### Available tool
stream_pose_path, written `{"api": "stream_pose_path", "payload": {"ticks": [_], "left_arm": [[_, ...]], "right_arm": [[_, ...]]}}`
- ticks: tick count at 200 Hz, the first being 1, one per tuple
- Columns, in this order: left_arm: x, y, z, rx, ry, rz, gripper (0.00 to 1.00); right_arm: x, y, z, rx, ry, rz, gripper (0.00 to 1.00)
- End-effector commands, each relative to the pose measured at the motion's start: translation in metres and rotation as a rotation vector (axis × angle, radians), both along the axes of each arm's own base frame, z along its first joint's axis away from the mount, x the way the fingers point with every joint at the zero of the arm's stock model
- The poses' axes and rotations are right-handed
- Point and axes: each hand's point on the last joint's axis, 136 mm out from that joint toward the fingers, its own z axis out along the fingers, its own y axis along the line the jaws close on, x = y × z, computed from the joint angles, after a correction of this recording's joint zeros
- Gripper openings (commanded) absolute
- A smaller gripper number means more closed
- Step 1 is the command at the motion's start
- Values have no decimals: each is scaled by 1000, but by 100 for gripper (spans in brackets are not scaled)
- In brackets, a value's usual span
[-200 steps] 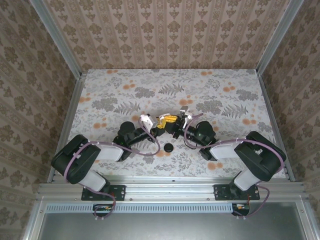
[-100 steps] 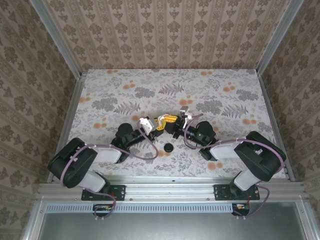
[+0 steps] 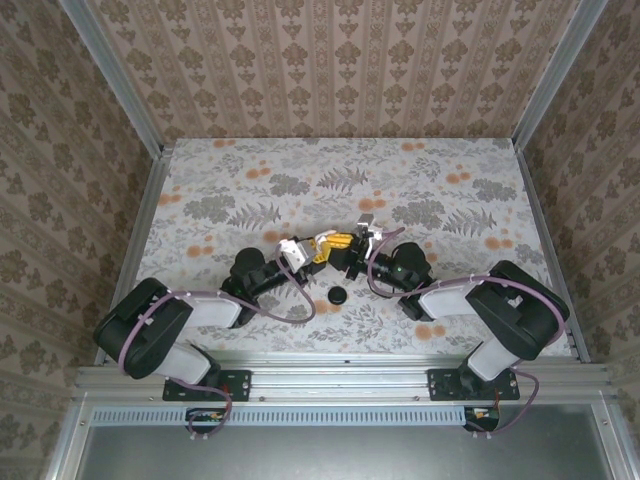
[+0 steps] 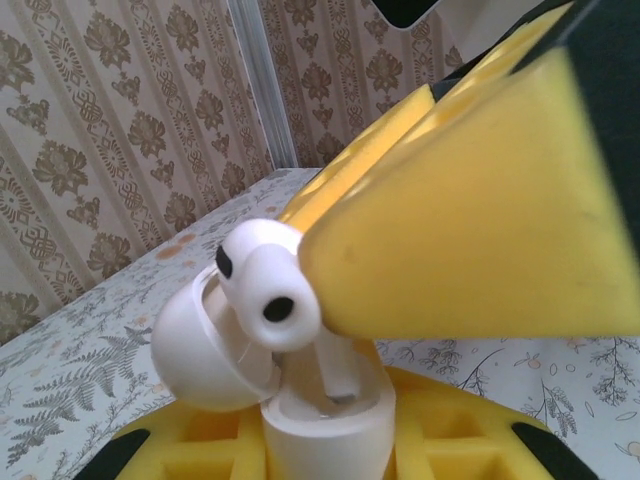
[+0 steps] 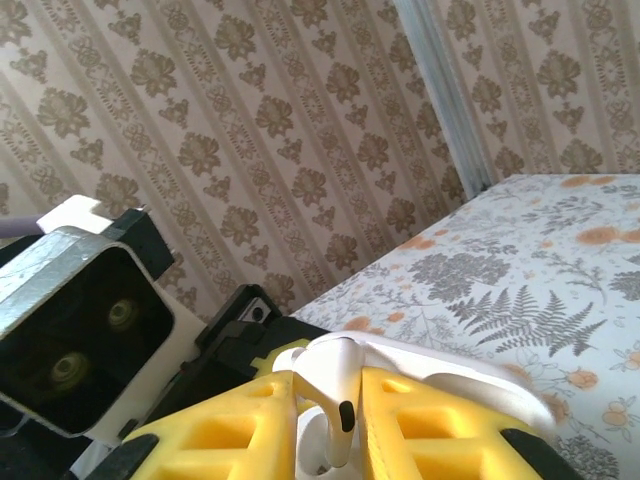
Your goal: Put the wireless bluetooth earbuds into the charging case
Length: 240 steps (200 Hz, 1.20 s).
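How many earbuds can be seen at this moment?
1. The earbud is pinched in the right gripper, its stem dipping into the open charging case; a second may be hidden inside.

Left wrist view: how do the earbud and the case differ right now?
The earbud is smaller, with dark openings on its head; the case is plain. The earbud is pinched by the right gripper, stem down; the case sits in the left gripper, lid open. Both are glossy white.
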Motion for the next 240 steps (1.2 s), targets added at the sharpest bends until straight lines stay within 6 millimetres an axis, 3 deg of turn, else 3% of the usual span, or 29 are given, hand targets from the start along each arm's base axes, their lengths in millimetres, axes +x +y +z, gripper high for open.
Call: {"api": "stream_pose_path", "payload": {"ticks": [1, 33, 61, 120, 152, 240], "left_arm": [[-26, -9, 48, -100, -161, -106, 11], [-27, -8, 49, -101, -173, -105, 11], [-29, -7, 53, -107, -182, -105, 11], [-32, -7, 52, -106, -183, -114, 11], [-34, -8, 52, -104, -185, -120, 11], [-34, -8, 52, -104, -188, -120, 11]], "right_arm": [[-16, 15, -12, -32, 48, 111, 22], [-14, 19, -14, -37, 50, 120, 21], [-3, 11, -26, -58, 90, 38, 22], [5, -1, -33, -98, 112, -55, 21], [8, -4, -30, -94, 101, -81, 22], [-11, 8, -12, -27, 53, 56, 21]]}}
